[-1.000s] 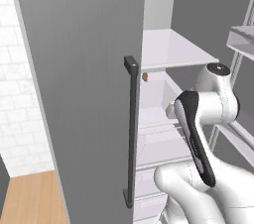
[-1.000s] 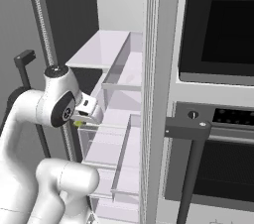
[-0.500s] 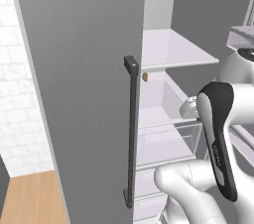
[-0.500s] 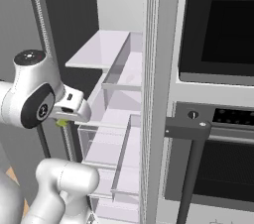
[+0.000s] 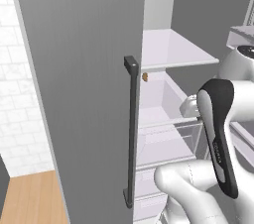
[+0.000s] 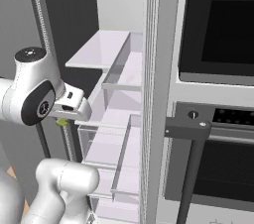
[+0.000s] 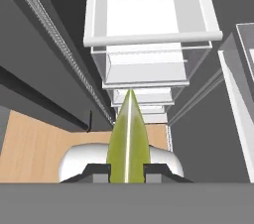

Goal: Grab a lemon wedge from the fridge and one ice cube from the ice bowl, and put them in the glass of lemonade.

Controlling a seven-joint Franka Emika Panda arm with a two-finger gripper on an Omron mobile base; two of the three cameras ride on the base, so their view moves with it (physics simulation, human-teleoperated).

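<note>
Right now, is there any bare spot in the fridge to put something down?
Yes. In the fridge, the upper white shelf is bare; a tiny orange-brown lump sits just below its front left corner. It is tighter lower down, among the clear drawers.

We see the open fridge [image 5: 89,69]; its white upper shelf [image 5: 173,49] lies bare, clear drawers [image 6: 106,141] stacked beneath. A tiny orange-brown lump [image 5: 145,76] sits at the shelf's 7 o'clock edge. Wooden floor [image 5: 30,198] below.
</note>
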